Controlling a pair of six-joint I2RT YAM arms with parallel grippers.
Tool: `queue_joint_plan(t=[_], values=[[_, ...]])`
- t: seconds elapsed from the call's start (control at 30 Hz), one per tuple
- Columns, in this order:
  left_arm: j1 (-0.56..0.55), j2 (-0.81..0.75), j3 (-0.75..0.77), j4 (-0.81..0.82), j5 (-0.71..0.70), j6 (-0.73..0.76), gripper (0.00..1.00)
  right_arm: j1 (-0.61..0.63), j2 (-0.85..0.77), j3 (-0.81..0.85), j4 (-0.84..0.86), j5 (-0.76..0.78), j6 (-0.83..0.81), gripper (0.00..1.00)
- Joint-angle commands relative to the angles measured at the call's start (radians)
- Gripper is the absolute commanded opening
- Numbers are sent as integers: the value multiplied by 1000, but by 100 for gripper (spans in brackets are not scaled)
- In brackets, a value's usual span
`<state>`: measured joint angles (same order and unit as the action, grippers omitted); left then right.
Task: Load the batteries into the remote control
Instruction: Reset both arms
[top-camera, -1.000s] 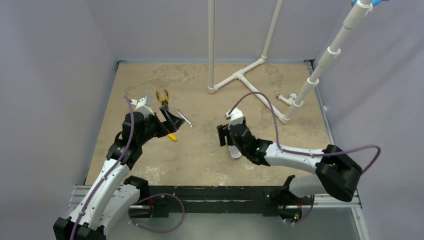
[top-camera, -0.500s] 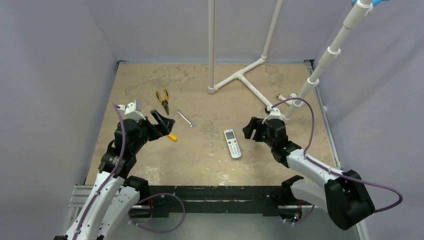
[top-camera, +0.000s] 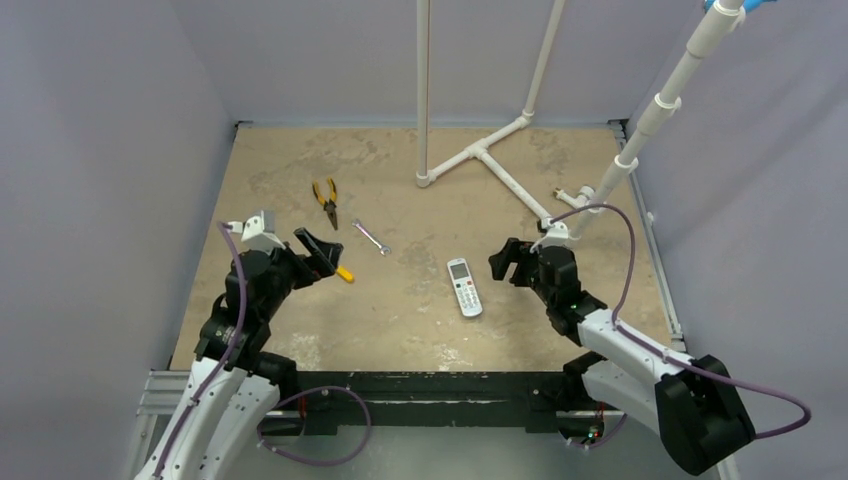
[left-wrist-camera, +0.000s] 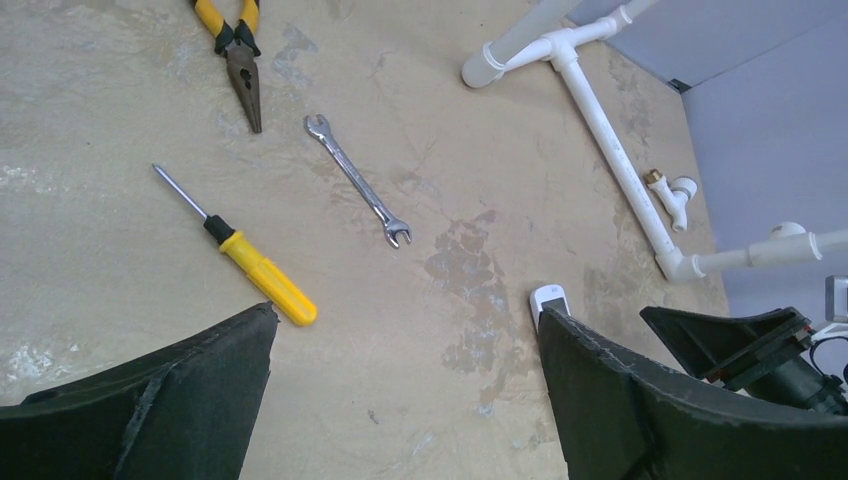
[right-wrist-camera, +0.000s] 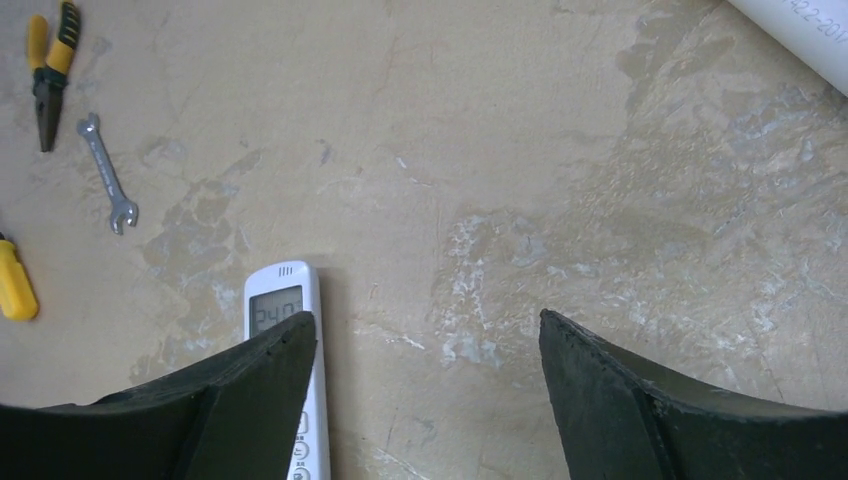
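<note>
The remote control (top-camera: 464, 287) lay face up on the table (top-camera: 400, 325), a little nearer the near edge than the far one, its small screen at the far end and its rows of grey buttons running back toward the arms; we saw a slim white plastic slab with rounded corners, and in the right wrist view its screen showed dark digits. The right gripper (top-camera: 508, 262) hung just to the right of it, apart from it, its jaws spread wide with nothing between them; from its own camera the remote's screen end sat beside one matte black finger (right-wrist-camera: 200, 400), which hid its lower part, and not in the gap. The left gripper (top-camera: 318, 250) stood well apart on the remote's left, likewise wide open and empty; its fingers looked dull black with rough edges. Between that gripper and the remote lay a thin silver wrench (top-camera: 371, 237), open-ended at both tips; a screwdriver (left-wrist-camera: 262, 277) with a yellow handle, black collar and slender steel shaft lay near it; pliers (top-camera: 325, 200) with yellow-and-black grips lay farther back. The tabletop was tan and mottled with pale blotches; smooth round white pipes (top-camera: 480, 155), joined by tee fittings, stood at the far side.
</note>
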<state>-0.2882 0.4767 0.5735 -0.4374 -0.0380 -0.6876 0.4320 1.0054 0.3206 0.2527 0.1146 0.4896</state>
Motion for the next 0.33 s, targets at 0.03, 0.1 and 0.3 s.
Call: queue_joint_plan(t=[0.03, 0.1, 0.3], values=[[6, -29, -13, 26, -30, -2, 100, 1, -105, -104, 189, 25, -16, 85], [6, -39, -16, 26, -32, 2, 100, 1, -132, -121, 207, 19, -37, 89], [6, 0, 18, -2, -58, 5, 100, 1, -150, -96, 143, 18, -87, 95]])
